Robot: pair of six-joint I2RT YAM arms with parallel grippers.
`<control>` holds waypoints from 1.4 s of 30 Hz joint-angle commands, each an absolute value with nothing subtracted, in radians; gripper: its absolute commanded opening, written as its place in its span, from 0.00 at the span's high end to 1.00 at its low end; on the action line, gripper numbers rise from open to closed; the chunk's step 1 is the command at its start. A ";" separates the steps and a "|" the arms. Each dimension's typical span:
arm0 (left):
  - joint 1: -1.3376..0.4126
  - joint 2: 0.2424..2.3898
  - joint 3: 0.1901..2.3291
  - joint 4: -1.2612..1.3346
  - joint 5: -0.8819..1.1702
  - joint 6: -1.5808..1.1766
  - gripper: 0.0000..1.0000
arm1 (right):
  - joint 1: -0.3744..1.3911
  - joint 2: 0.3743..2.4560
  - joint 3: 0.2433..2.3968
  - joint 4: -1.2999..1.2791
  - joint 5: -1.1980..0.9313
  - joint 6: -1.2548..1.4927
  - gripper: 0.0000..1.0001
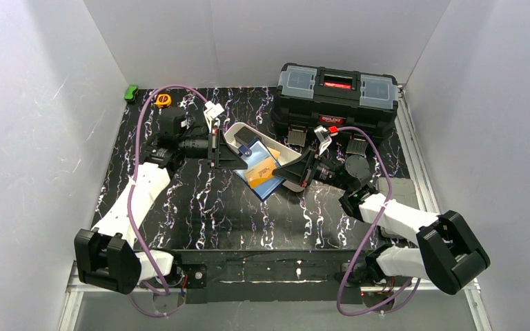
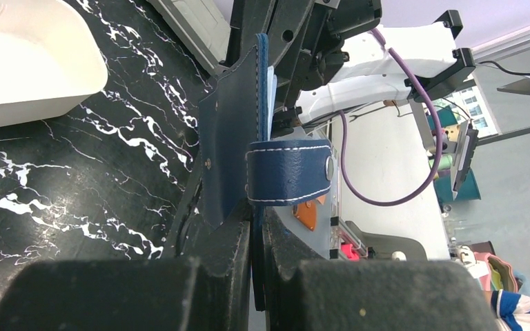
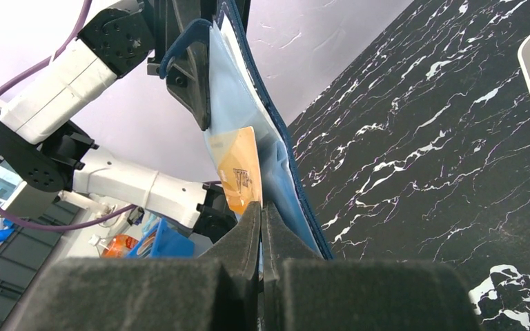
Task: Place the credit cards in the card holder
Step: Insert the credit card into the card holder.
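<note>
The card holder is a navy wallet held open above the middle of the mat, light blue inside. My left gripper is shut on its left edge. In the left wrist view the jaws pinch the navy leather below the snap tab. An orange-yellow credit card lies partly in the wallet's inner pocket. My right gripper is shut at the card's right edge. In the right wrist view its tips close on the lower edge of the card against the light blue lining. A dark, card-like piece shows behind the wallet.
A long white tray lies just behind the wallet, also in the left wrist view. A big black toolbox stands at the back right. A yellow tape measure and a green object sit at the back left.
</note>
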State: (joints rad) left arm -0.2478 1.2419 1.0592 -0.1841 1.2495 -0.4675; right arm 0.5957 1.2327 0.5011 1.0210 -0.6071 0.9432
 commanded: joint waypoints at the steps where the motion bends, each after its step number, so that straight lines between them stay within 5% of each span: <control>1: -0.264 1.200 1.073 -0.163 1.321 -0.497 1.00 | 0.589 1.243 0.552 1.034 -0.605 0.926 0.99; 20: -0.315 1.180 1.074 -0.157 1.406 -0.471 1.00 | 0.564 1.247 0.635 0.803 -0.791 0.798 0.99; 42: -0.334 1.195 1.102 -0.267 1.326 -0.380 1.00 | 0.562 1.132 0.666 0.769 -0.689 0.707 0.99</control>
